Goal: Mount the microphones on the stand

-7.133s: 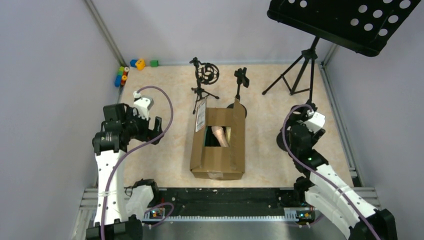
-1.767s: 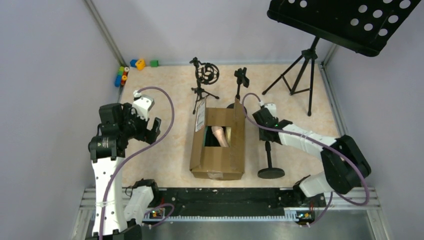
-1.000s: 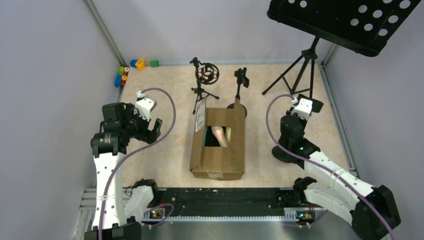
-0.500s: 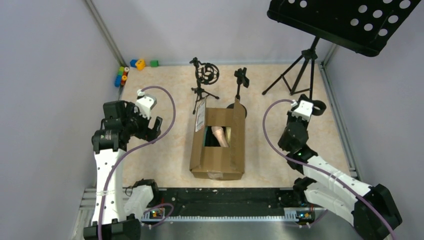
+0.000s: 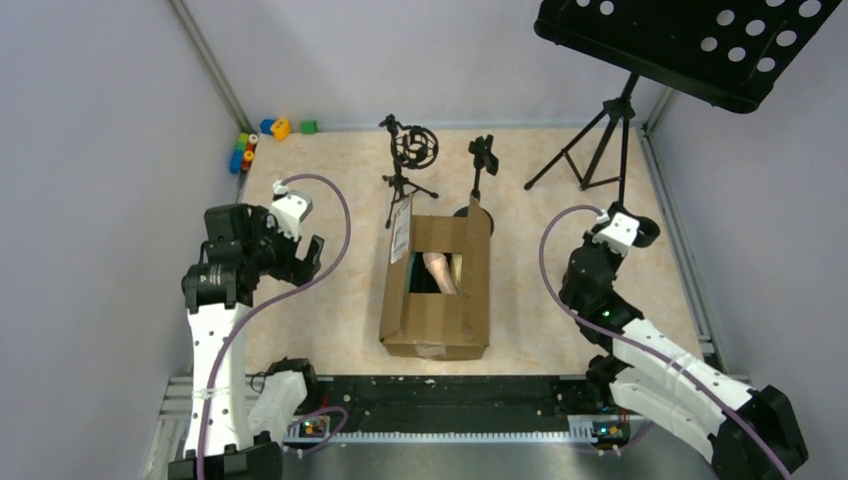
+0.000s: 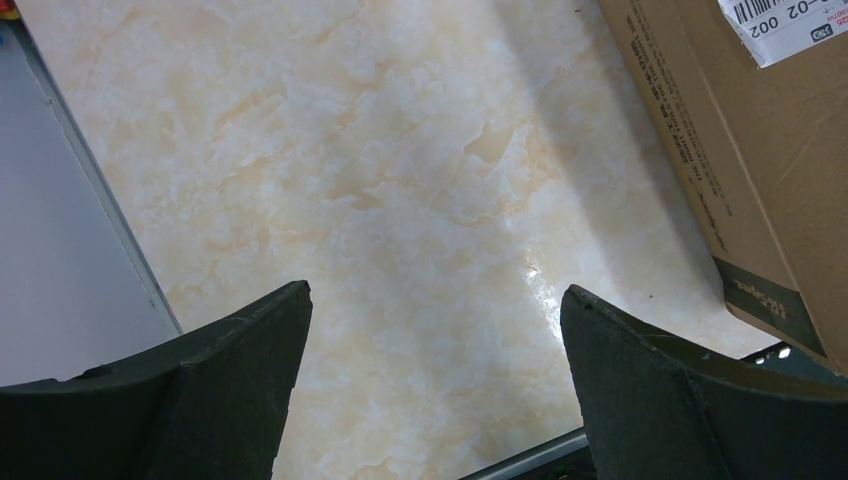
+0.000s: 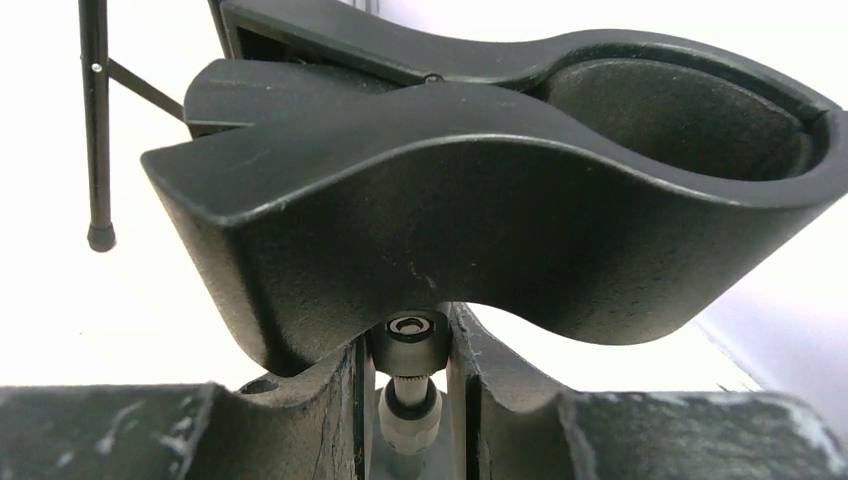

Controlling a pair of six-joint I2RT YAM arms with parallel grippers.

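Your left gripper [image 6: 435, 300] hangs over the counter [image 6: 380, 170] to the left of the box [image 5: 430, 325], its jaws spread wide. In the left wrist view the box's side wall and a white label [image 6: 790, 25] fill the right edge.

Your right gripper [image 7: 405, 355] is out to the right of the box, well apart from it. Its jaws are narrowed onto the thin metal stem [image 7: 407, 415] of a stand [image 5: 641, 228], just beneath the black clip [image 7: 480, 200]. The clip sits above the fingers [image 7: 180, 430], with its round cup toward the right of that view and its pinch levers toward the left. From overhead you see the clip as a dark ring at the gripper's tip, and the stand's base is hidden by the arm.

One mic [image 5: 438, 272], peach, lies slanted inside the open box; the rest of the inside is too dark to read.

Behind the box, to the left, is a tripod stand [image 5: 412, 148] with a ring cradle. Just behind the box's rear wall is a clamp stand [image 5: 483, 153], its round base partly hidden by a flap. Further back and right of the box is a music stand [image 5: 690, 40] on a tripod. Coloured blocks [image 5: 262, 135] lie far back and left of the box
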